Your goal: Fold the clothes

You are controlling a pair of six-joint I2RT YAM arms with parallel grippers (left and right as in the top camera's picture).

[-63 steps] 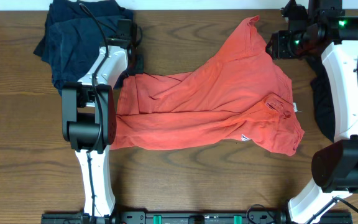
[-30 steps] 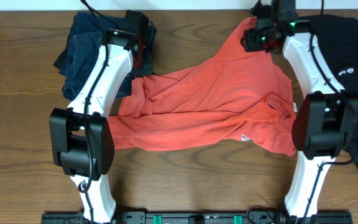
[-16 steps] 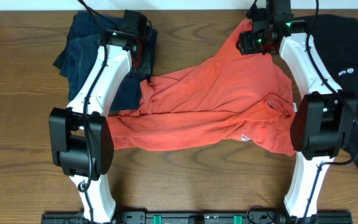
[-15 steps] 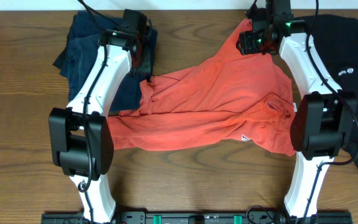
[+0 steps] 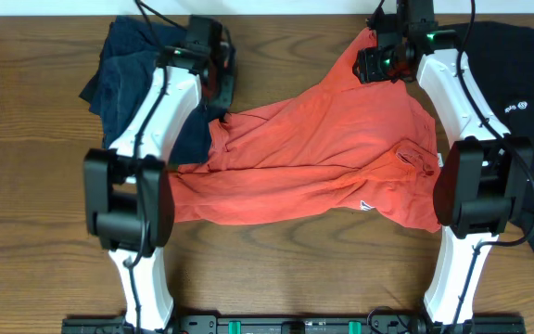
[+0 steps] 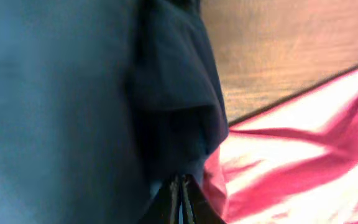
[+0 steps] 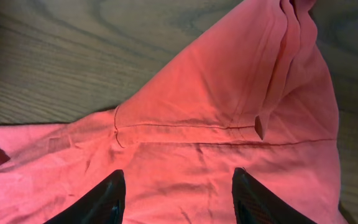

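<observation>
A red shirt (image 5: 323,148) lies crumpled across the middle of the table. It also shows in the right wrist view (image 7: 216,106) and the left wrist view (image 6: 303,155). My left gripper (image 5: 213,82) is at the shirt's upper left corner, where it meets a navy garment (image 5: 128,74). In the left wrist view its fingers (image 6: 180,202) are pressed shut at the red cloth's edge, against the navy cloth (image 6: 55,112). My right gripper (image 5: 378,63) hovers over the shirt's collar end. Its fingers (image 7: 179,196) are half open and empty.
A black garment (image 5: 517,102) lies at the right edge, partly under the right arm. The navy garment is bunched at the back left. Bare wooden table (image 5: 286,269) shows along the front and at the far left.
The shirt's upper left corner has been partly covered by the navy garment over the last second. The right gripper has shifted slightly left over the collar. In the last half second little but the left arm moved.
</observation>
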